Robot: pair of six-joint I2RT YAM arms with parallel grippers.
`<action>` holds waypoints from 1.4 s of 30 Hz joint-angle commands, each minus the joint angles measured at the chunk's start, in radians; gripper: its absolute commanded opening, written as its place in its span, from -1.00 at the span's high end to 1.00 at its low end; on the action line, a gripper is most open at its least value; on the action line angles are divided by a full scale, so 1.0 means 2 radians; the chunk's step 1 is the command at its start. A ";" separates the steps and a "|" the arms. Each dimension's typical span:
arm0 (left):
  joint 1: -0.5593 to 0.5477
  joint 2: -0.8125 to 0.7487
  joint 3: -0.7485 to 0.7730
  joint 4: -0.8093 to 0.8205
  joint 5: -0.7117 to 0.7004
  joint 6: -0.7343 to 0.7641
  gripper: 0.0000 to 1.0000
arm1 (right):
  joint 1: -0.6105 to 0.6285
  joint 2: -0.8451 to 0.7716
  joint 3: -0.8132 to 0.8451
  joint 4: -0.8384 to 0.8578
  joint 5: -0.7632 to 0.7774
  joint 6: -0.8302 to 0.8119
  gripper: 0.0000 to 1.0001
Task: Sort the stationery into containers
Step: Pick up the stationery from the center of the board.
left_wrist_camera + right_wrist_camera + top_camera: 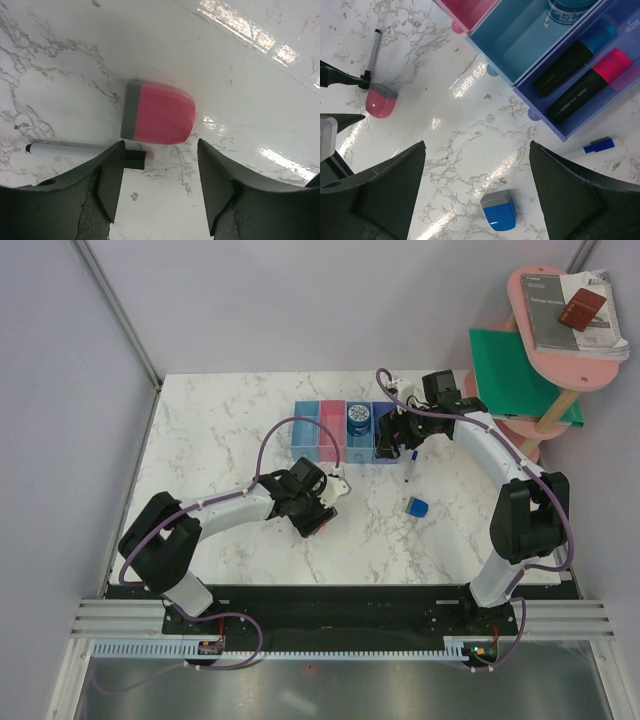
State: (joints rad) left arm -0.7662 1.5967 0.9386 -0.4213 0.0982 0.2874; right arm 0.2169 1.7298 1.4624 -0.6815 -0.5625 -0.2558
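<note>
A pink-grey eraser [157, 117] lies on the marble just beyond the tips of my open left gripper [160, 150], apart from both fingers. A thin pen [70, 146] lies beside it and passes behind the left finger. My right gripper [477, 145] hangs open and empty near the containers [340, 430]. A blue eraser [500, 210] lies on the table below it. The purple bin [555, 127] holds a blue-capped black marker [575, 52] and a pink-capped black marker [592, 82]. A blue-capped white marker [592, 146] lies on the table beside that bin.
A round blue item [359, 420] sits in the light-blue bin next to the purple one. A pink round shelf [575, 365] with books and a green folder [510, 370] stands at the back right, close behind the right arm.
</note>
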 commanded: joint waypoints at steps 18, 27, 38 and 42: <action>-0.008 0.005 0.007 0.026 -0.048 0.043 -0.28 | 0.002 -0.027 -0.012 -0.003 -0.016 0.008 -0.85; -0.008 0.003 -0.003 0.035 -0.069 0.069 -0.26 | 0.001 -0.038 -0.018 -0.007 -0.013 0.005 -0.86; -0.007 -0.008 -0.025 0.068 -0.104 0.097 -0.25 | 0.002 -0.036 -0.020 -0.006 -0.022 0.011 -0.86; -0.007 0.020 -0.019 0.091 -0.095 0.087 -0.24 | 0.001 -0.039 -0.022 -0.006 -0.022 0.011 -0.86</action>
State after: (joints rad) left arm -0.7765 1.5921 0.8925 -0.3370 -0.0811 0.4362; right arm 0.2199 1.6951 1.4269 -0.6968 -0.5789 -0.2398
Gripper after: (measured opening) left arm 0.626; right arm 0.929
